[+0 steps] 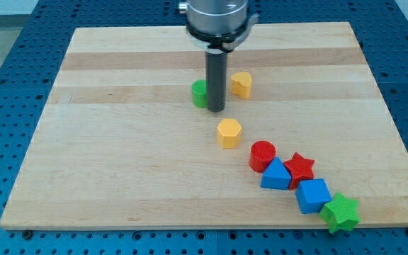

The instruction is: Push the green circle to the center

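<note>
No readable text, label or number shows anywhere

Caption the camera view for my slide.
My tip beside the green circle on the wooden board, yellow blocks nearby.

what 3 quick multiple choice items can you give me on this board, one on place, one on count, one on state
1. Where is my tip relative to the green circle?
A. just to its right
B. far below it
C. on the view's left edge

2. How many yellow blocks show?
A. one
B. two
C. four

3. How does the green star sit?
A. centred
B. stacked on the red star
C. at the board's bottom edge

Answers: 1 A, the rod partly hides the circle's right side; 2 B, one right of the rod, one below; 3 C, it overhangs the edge.
</note>
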You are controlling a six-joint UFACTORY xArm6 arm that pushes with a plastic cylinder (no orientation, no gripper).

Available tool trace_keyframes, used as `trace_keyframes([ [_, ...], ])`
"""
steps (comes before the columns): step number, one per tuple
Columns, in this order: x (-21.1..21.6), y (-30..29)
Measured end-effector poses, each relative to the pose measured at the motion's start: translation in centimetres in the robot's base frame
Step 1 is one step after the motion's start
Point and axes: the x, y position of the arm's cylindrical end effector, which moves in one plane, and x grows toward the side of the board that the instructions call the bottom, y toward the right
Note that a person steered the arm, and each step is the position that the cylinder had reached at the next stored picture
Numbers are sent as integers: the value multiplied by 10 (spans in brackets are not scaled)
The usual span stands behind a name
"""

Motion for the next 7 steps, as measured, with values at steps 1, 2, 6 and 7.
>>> trace_keyframes([
  [1, 0, -11],
  [2, 5, -20],
  [6, -2, -29],
  [7, -10, -29],
])
